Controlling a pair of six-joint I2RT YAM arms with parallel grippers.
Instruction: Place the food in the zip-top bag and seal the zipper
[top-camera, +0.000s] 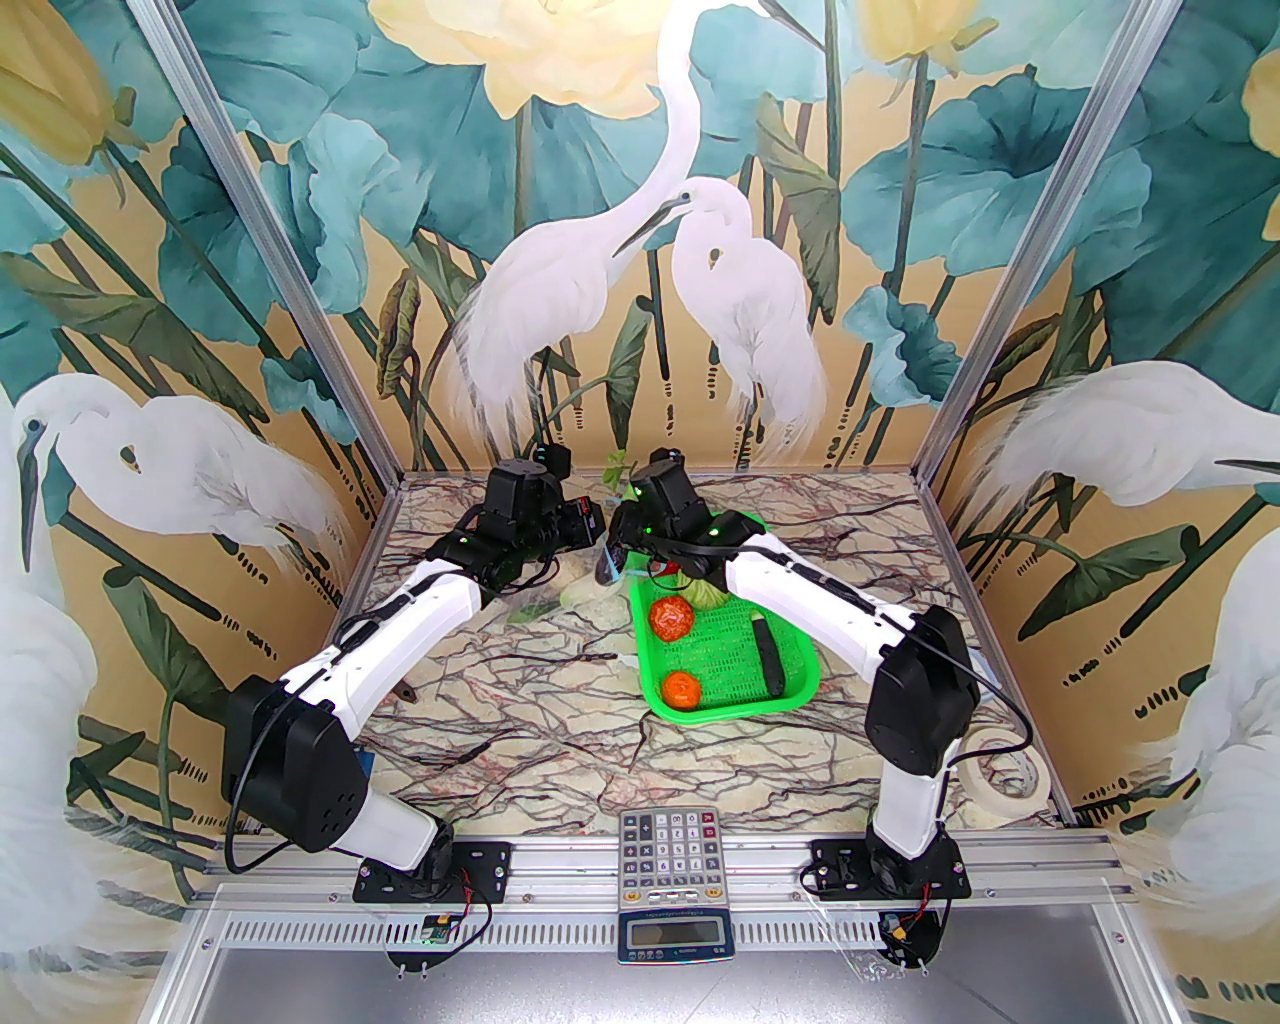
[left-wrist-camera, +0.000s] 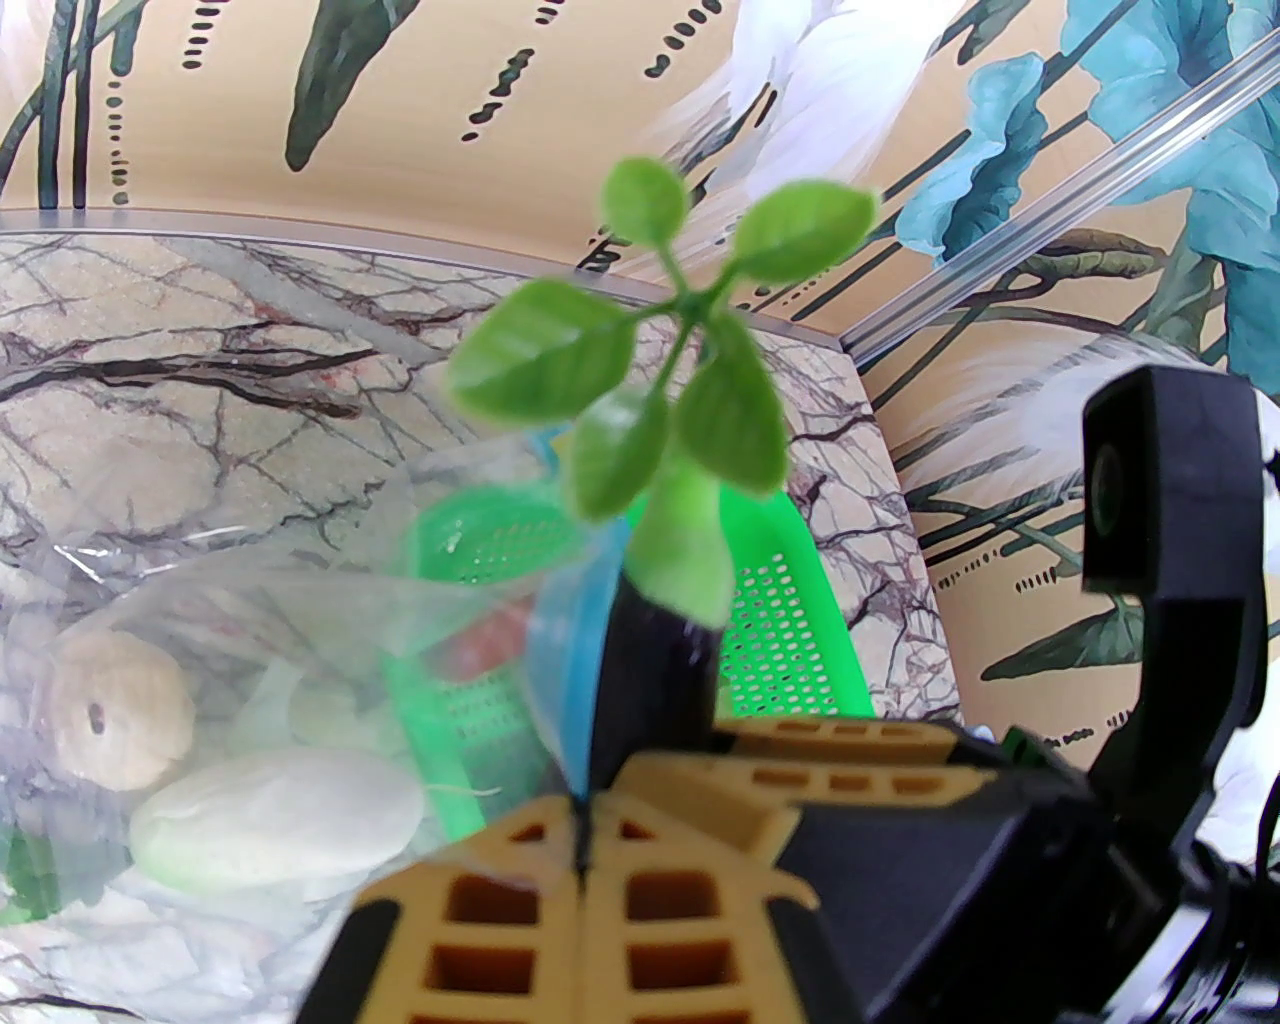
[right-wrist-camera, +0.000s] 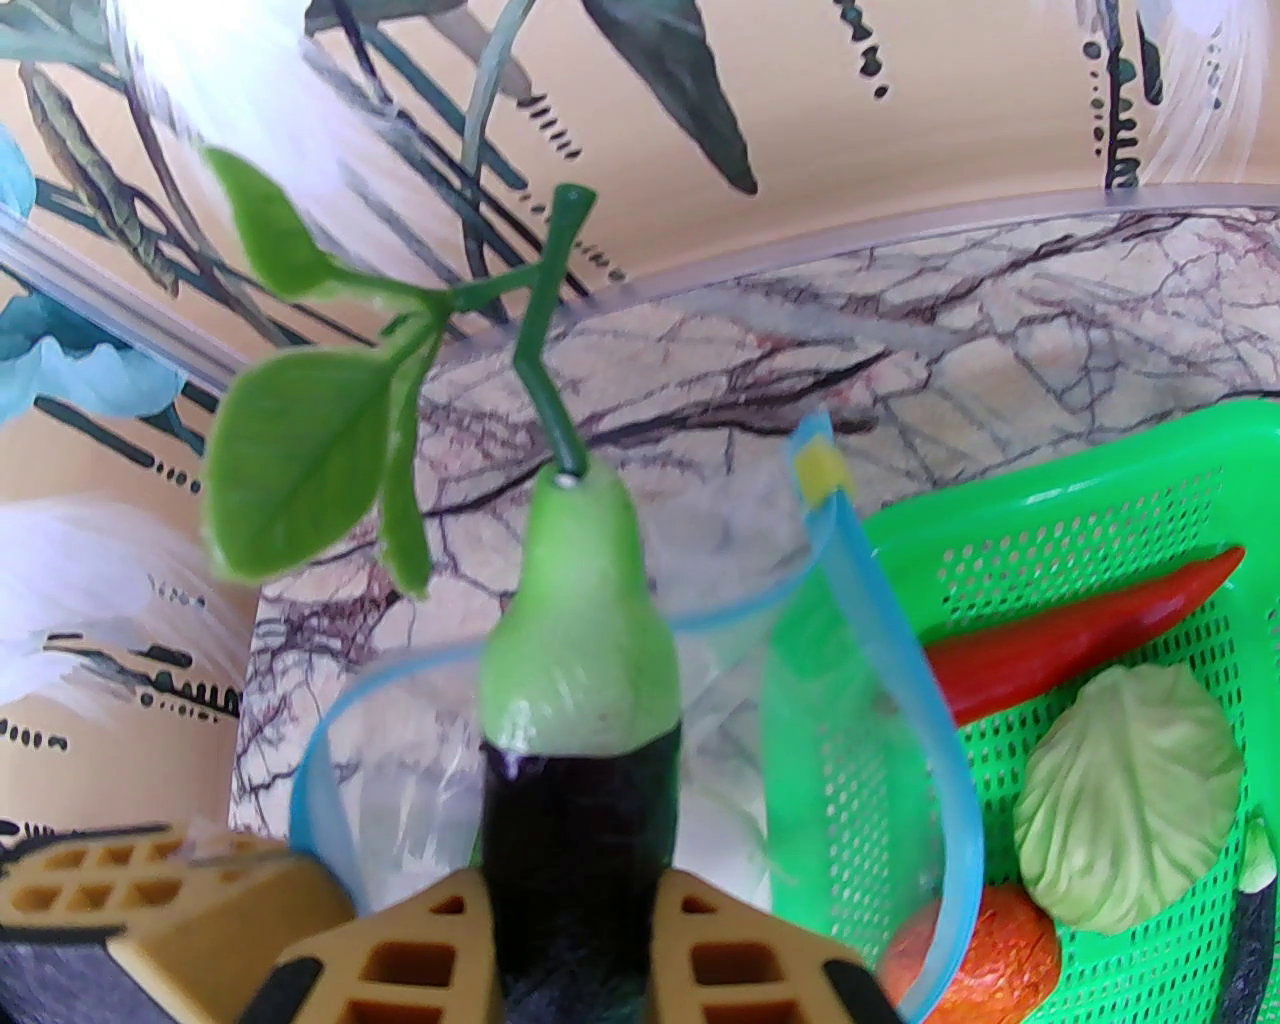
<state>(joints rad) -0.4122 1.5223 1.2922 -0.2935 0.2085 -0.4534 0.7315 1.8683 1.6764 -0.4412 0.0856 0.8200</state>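
Gaping zipper (right-wrist-camera: 902, 680) beside held eggplant (right-wrist-camera: 580, 700)

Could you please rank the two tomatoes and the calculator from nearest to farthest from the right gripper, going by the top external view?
Measured from the right gripper, which is beside the far left corner of the basket:
1. far tomato, midway along the basket's left side.
2. near tomato, by the basket's near rim.
3. calculator, at the near edge between the arm bases.
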